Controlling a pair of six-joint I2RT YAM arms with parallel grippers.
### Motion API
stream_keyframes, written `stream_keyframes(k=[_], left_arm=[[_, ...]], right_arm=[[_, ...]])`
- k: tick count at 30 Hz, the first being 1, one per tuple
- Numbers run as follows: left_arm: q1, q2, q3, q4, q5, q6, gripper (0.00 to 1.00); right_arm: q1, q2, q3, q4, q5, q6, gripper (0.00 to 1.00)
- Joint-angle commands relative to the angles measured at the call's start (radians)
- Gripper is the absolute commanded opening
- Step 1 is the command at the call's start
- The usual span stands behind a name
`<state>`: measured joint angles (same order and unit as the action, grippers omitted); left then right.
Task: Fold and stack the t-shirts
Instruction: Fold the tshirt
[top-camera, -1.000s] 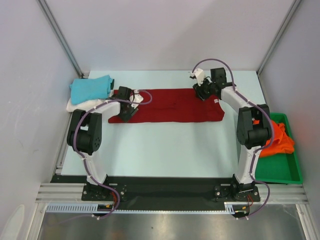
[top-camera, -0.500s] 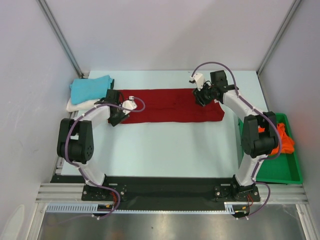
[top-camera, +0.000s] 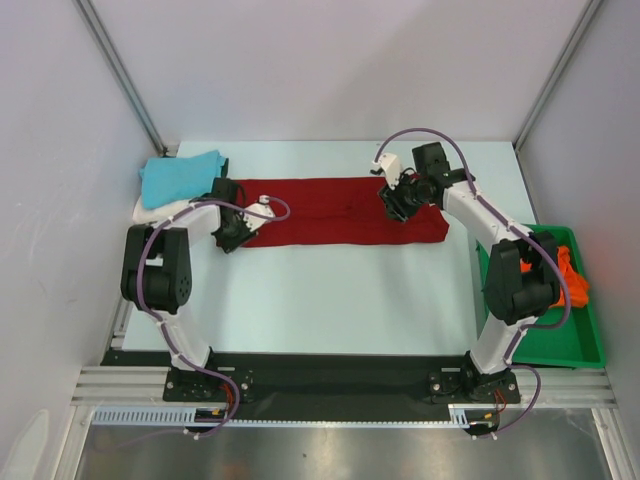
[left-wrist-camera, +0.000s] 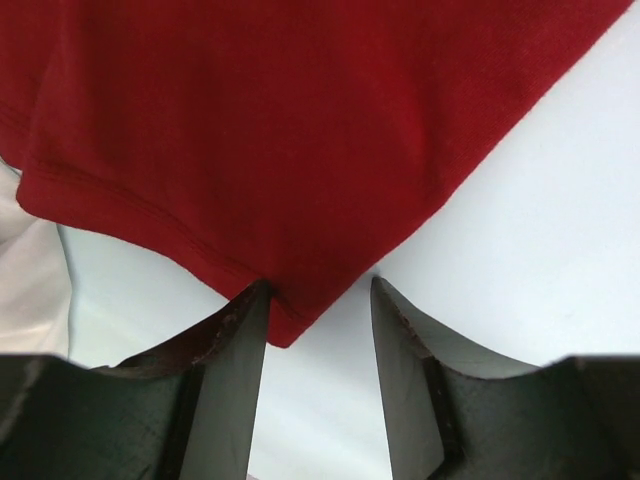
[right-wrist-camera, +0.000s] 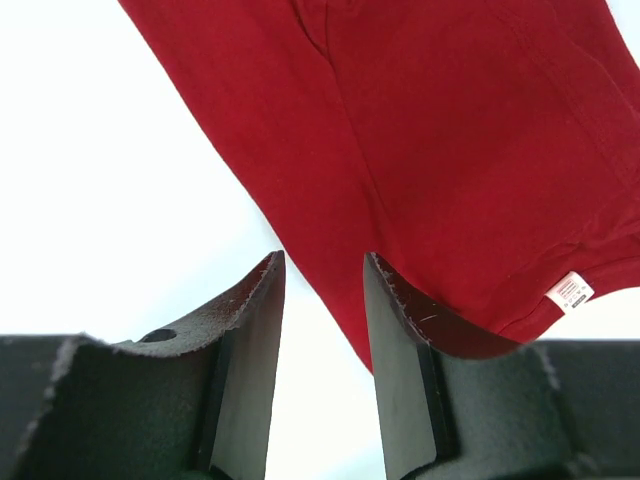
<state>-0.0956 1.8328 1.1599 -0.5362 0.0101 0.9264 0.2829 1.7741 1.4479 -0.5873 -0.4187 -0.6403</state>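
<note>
A dark red t-shirt (top-camera: 330, 210) lies as a long flat strip across the table's far half. My left gripper (top-camera: 232, 236) is open at its left near corner. In the left wrist view that corner (left-wrist-camera: 285, 330) pokes between the fingertips, against the left finger (left-wrist-camera: 235, 360). My right gripper (top-camera: 393, 206) is open over the strip's right part. An edge of the red cloth (right-wrist-camera: 340, 290) runs between its fingertips, and a white label (right-wrist-camera: 571, 291) shows on the right. A turquoise t-shirt (top-camera: 180, 177) rests folded on a cream white one (top-camera: 150, 209). The orange t-shirt (top-camera: 572, 277) is bunched in the tray.
A green plastic tray (top-camera: 560, 345) stands at the table's right edge beside the right arm. The folded stack sits at the far left corner, close to the left arm's elbow. Grey walls and metal posts close in the table on three sides.
My left gripper has slid left to the red shirt's near left corner and narrowed somewhat. The right gripper has drifted nearer over the shirt.
</note>
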Motion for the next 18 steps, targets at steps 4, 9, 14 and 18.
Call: stream_keyframes(k=[4,9,14,18], left_arm=[[0.007,0.055,0.049,-0.045,0.037,0.025,0.5],[0.016,0.083,0.064,-0.059,-0.004,0.055,0.42],[0.03,0.108,0.086,-0.111,-0.007,0.057,0.21],[0.03,0.066,0.043,-0.128,0.013,0.039,0.09]], right_arm=[[0.001,-0.058,0.017,0.006,0.001,0.008,0.42],[0.004,-0.067,0.003,0.001,0.011,0.008,0.42],[0.002,-0.07,0.0,-0.003,0.015,0.008,0.42],[-0.019,-0.061,-0.006,0.004,0.031,0.031,0.41]])
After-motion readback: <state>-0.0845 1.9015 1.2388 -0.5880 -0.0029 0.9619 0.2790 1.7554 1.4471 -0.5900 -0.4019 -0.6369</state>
